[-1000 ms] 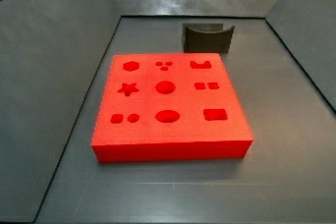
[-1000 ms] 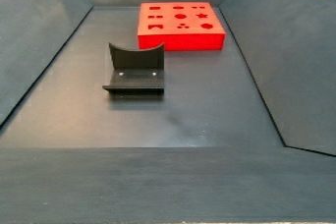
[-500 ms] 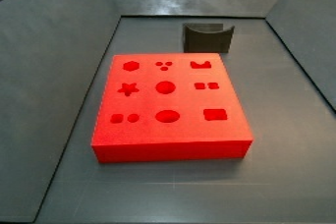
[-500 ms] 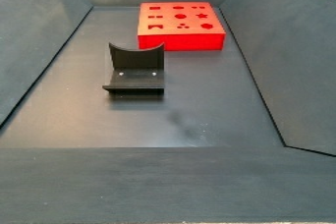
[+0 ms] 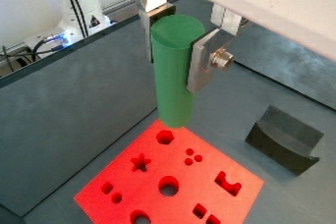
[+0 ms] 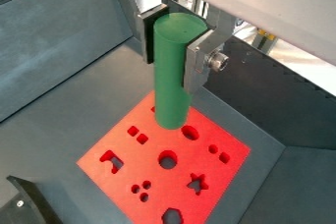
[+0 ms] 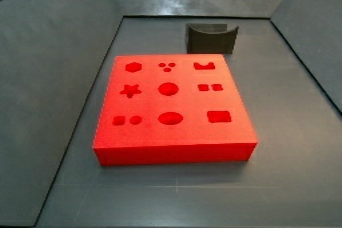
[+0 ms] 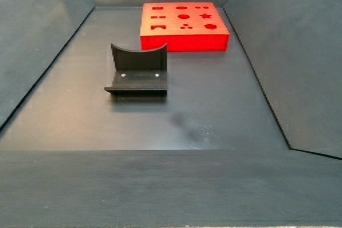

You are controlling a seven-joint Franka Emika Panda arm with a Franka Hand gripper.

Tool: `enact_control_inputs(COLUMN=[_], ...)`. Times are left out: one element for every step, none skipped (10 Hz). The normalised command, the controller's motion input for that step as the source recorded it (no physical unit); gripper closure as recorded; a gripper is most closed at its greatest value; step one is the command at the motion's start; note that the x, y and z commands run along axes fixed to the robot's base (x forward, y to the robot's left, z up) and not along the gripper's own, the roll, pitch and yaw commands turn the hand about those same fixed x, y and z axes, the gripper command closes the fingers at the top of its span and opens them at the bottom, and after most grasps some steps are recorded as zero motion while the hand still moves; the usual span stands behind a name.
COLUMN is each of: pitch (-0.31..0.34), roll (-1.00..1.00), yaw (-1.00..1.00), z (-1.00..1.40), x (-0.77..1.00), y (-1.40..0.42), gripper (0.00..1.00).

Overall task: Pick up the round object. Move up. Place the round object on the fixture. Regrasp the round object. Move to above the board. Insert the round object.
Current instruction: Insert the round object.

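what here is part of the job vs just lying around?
Job: green peg held upright in the tool, above the red board; fixture standing empty on the floor.
Lying around: nothing else in the bin; cables outside it.

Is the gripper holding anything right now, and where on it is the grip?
Yes. In both wrist views the gripper clamps the green round object by its upper end, upright, lower end free above the red board.

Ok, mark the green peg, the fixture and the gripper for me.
round object [image 5: 175, 71]: wrist view, mid-shaft, upright above the board.
fixture [image 8: 138, 69]: side view, its upright back.
gripper [image 6: 175, 44]: wrist view, between the fingers gripping the round object.
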Motion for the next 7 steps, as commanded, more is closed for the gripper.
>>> enact_control_inputs(pitch=[0.0,0.0,-0.211,-0.201,-0.239,-0.254,-0.217], roll=[0.01,0.03,0.18,0.18,0.15,0.13,0.13], yaw=[0.0,0.0,0.0,0.0,0.03,0.04,0.09], z=[0.0,-0.09,-0.73,-0.76,-0.75,-0.71,-0.73], x=[0.0,-0.01,-0.16,-0.21,-0.18,-0.13,0.0], y=[0.0,0.0,-0.01,0.0,0.0,0.0,-0.13], gripper=[1.0,1.0,1.0,1.0,1.0,1.0,1.0])
